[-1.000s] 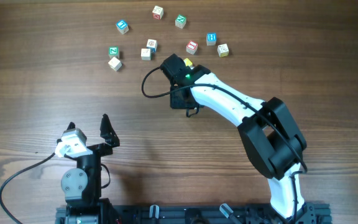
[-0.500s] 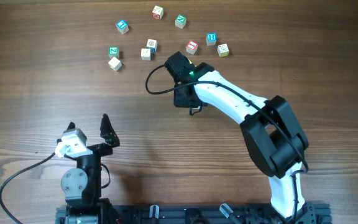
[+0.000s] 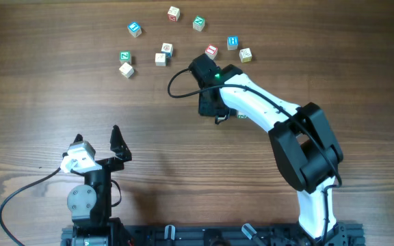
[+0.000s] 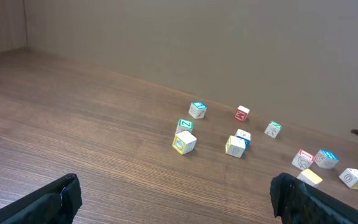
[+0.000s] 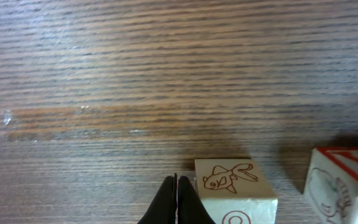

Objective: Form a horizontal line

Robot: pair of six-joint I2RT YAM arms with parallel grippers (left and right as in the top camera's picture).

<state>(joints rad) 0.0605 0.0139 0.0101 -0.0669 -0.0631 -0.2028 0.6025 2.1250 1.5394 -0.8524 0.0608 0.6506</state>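
Note:
Small wooden letter cubes lie scattered at the far side of the table; no horizontal line of them shows. My right gripper (image 5: 176, 182) is shut on nothing, low over the wood, its right finger against a pale cube with a fish drawing (image 5: 232, 180). A red-topped cube (image 5: 344, 180) stands a short gap further right. Overhead, the right gripper (image 3: 208, 63) sits to the left of that red-topped cube (image 3: 211, 50), and the wrist hides the fish cube. My left gripper (image 3: 98, 140) rests open near the front left, far from all cubes, with bare wood between its fingers (image 4: 61, 199).
Loose cubes include a blue one (image 3: 135, 29), a green one (image 3: 198, 23), another blue one (image 3: 232, 42), a yellowish one (image 3: 245, 55), a green one (image 3: 124, 56) and a pale one (image 3: 126, 69). The right arm's black cable (image 3: 176, 85) loops left of its wrist.
My right arm has slid to the right along the table, gripper still shut. The yellow-topped cube seen beside it earlier is now covered by the wrist. The left arm has not moved.

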